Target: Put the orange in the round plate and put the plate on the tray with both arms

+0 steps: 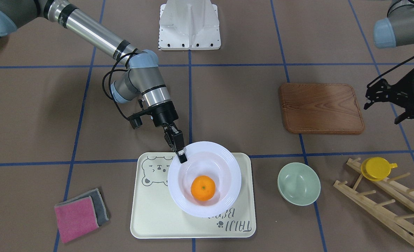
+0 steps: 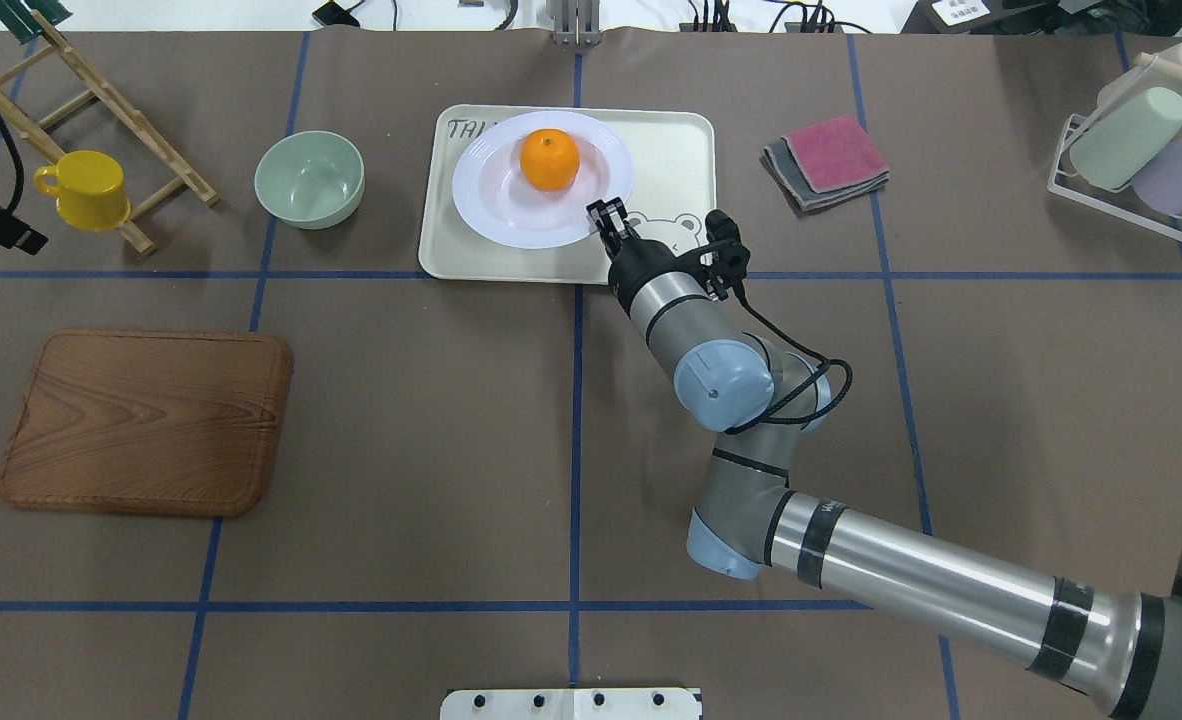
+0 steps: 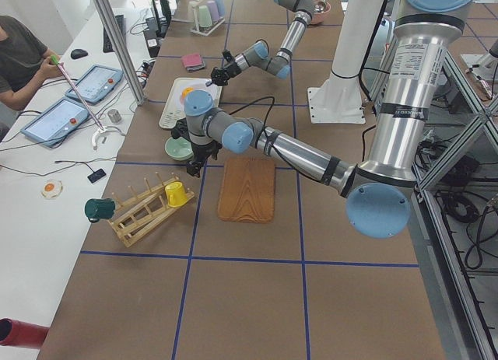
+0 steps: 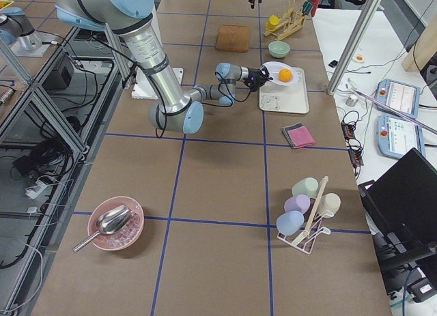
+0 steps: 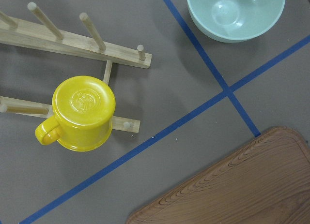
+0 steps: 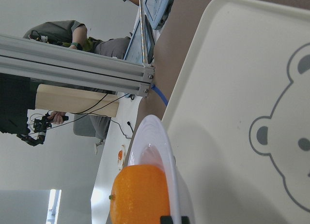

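Cream tray (image 1: 147, 217) nearest the front camera. Plate (image 1: 233, 182) on or just over it, can't tell which. Orange (image 1: 203, 188) sits in the plate's sunken centre. Right gripper (image 1: 182, 156) fingers clamped on the plate's robot-side rim, probably to keep off the fruit and hold the plate level. Left gripper (image 1: 370, 99) farther off, well apart from the tray; fingers apart. Right wrist view shows the rim edge-on, shadow on the tray beneath. Left wrist view shows only cup (image 5: 80, 112), rack, bowl (image 5: 236, 13), board (image 5: 232, 185).
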Robot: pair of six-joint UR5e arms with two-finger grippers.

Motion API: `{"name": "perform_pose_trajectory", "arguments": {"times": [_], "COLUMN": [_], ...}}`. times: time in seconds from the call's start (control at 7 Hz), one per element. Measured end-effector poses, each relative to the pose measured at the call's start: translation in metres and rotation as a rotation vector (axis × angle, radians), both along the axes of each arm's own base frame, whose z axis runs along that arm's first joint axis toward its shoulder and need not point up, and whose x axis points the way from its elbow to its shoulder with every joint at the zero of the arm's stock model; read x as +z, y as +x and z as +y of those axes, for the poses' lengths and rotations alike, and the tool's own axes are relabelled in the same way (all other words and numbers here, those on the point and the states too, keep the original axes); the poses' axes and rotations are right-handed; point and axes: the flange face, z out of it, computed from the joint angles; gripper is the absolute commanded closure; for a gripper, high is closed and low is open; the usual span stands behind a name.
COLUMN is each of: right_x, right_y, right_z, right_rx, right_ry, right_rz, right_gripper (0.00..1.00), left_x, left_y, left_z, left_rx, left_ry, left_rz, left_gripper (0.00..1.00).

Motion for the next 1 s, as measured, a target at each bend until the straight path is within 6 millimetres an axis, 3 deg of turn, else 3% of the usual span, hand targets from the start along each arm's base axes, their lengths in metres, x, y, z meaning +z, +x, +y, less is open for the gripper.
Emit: {"name": "perform_pose_trajectory", "arguments": {"times": [0.43, 0.86, 1.0], "right_x": [0.0188, 0.0204, 0.0207], "right_y": [-0.0085, -0.0085, -0.0085], "right_z": [-0.0097, -0.0104, -0.0105], "right_rx": [0.014, 0.015, 0.014], "right_ry": [-0.067, -0.072, -0.073], "right_rz": [-0.014, -0.017, -0.016], "right_gripper": [1.00, 0.33, 0.24], "left_x": [-0.0019, -0.0046, -0.0049], "left_y": [-0.0012, -0.0014, -0.0014], "left_z": [-0.0002, -0.0003, -0.0003], "left_rx": [-0.002, -0.004, -0.003], "left_ry": [0.003, 0.006, 0.006], "left_rz": [0.001, 0.003, 0.003], "left_gripper": [0.00, 0.00, 0.00]}}
